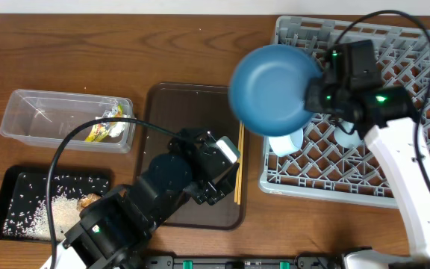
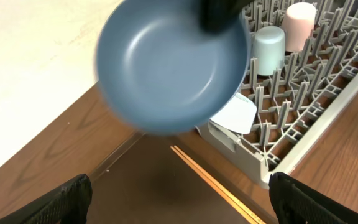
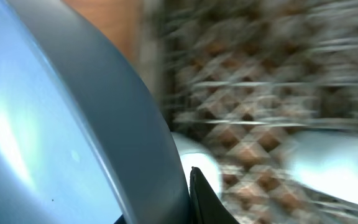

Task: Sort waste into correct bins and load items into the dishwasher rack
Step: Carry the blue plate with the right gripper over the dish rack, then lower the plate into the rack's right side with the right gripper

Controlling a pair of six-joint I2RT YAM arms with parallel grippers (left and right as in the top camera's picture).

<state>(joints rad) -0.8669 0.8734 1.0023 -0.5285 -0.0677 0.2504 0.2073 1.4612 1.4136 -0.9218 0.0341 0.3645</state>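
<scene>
Overhead. My right claw (image 1: 321, 84) is clamped on the rim of the large blue bowl (image 1: 271, 88), on the edge that faces the rack. The bowl hangs in the air over the left edge of the grey dishwasher rack (image 1: 394, 161), partly over the bench (image 1: 88, 45). The rack's pegs lie below and to the right of the bowl, so the right arm is the one to set it in. Its tilt is hard to judge from above. My left claw (image 1: 219, 168) sits over the dark brown serving tray (image 1: 192, 93), jaws wide apart, holding nothing. The wooden chopsticks (image 1: 239, 166) lie just to its right, long axis running along the tray's right edge. The left arm is the nearer one for those. The yellow-green wrapper (image 1: 107, 128) is in the clear tub (image 1: 28, 112); rice (image 1: 32, 213) and a brown lump (image 1: 89, 199) are in the black tray (image 1: 6, 183).

Left wrist. The bowl's hollow face fills the top of the view. Behind it, a small blue cup (image 2: 269, 46) and a pink cup (image 2: 300, 18) stand among the pegs. A pale dish (image 2: 236, 115) sits half hidden under the bowl; I cannot name it for certain.

Right wrist. Heavily blurred. The bowl's rim crowds the left side, one dark finger (image 3: 202, 198) against it. The pale shapes beyond are unreadable.
</scene>
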